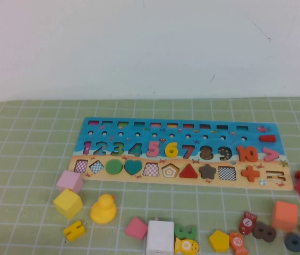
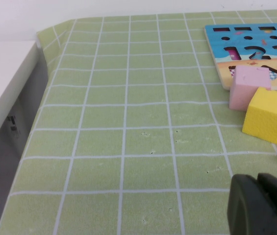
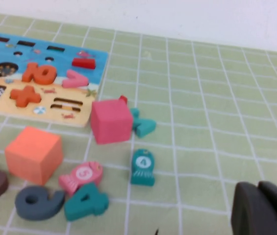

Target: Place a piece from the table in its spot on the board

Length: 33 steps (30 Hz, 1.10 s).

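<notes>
Green-gridded bench (image 1: 27,159) carries our board (image 1: 179,154); only wrist views show our left claw (image 2: 263,205) and right claw (image 3: 265,208), both pressed together, raised above the bench.

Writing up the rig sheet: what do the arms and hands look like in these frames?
Little shows. Neither arm appears in the high view. Each wrist view catches only a corner of its own hand: the left hand and right hand are matte black, blocky and smooth-edged. No cables or markings are visible.

High view overlooks the board (image 1: 179,151); low wrist views flank its ends.
</notes>
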Tool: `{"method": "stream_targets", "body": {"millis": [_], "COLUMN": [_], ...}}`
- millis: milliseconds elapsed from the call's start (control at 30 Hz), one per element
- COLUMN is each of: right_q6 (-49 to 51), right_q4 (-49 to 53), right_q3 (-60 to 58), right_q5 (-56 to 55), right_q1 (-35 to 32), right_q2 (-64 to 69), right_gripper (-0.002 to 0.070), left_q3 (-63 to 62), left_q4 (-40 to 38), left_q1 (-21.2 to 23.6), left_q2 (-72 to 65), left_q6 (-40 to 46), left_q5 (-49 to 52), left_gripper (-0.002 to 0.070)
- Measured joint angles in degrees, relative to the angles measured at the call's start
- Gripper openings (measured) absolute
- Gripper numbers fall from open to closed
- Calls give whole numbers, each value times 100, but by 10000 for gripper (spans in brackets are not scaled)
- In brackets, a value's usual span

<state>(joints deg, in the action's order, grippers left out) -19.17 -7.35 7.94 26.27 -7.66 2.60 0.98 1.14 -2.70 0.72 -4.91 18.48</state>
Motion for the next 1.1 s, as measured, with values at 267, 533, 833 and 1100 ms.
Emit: {"method": "stream_targets", "body": {"millis": [267, 533, 833, 1100], "right_q6": [-14, -14, 864, 2777], "right_q4": [-169, -183, 209, 1044], "right_q3": [-563, -601, -881, -889], "right_q5": [-5, 72, -507, -581], "right_q1": [-22, -22, -22, -22], "right_q2": [-326, -340, -340, -340], "right_gripper": [-2, -2, -2, -2], "left_q3": [0, 0, 0, 0], "left_q4": [0, 0, 0, 0], "left_q1": [0, 0, 0, 0], "left_q2": [0, 0, 0, 0], "left_q6": [0, 0, 0, 0], "left_q5": [0, 0, 0, 0], "left_gripper": [-2, -2, -2, -2]}}
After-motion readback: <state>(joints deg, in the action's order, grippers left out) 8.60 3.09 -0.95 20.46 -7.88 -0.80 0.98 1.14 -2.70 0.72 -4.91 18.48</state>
